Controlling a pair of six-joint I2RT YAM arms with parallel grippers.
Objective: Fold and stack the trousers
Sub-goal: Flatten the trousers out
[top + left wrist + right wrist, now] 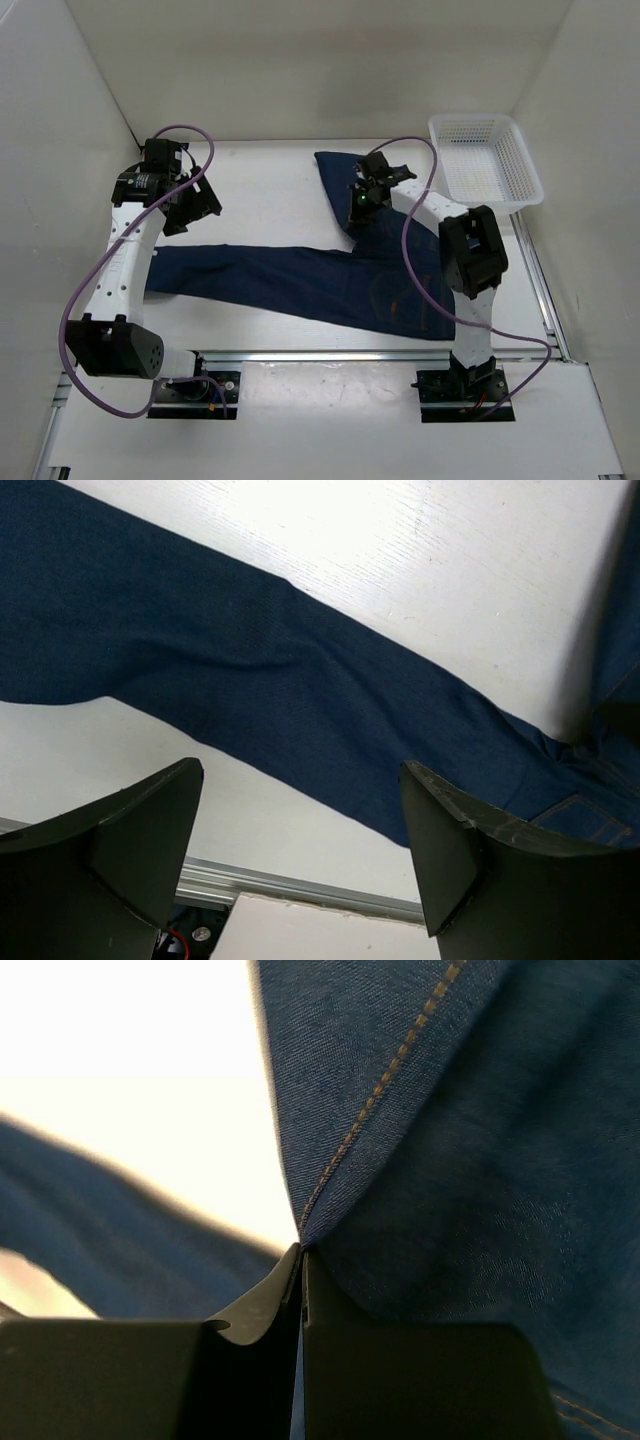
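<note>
trousers (300, 285) lying left-right (one leg angled rearward), right fingers (400, 1380) pinching them, left fingers (130, 850) wide

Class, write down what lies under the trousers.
The trousers lie spread on the white table, which shows beside them. Whether anything else lies beneath cannot be seen: the denim covers it.

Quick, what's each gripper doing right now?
Left gripper: jaws open, holding nothing.
Right gripper: jaws closed on the trousers.
</note>
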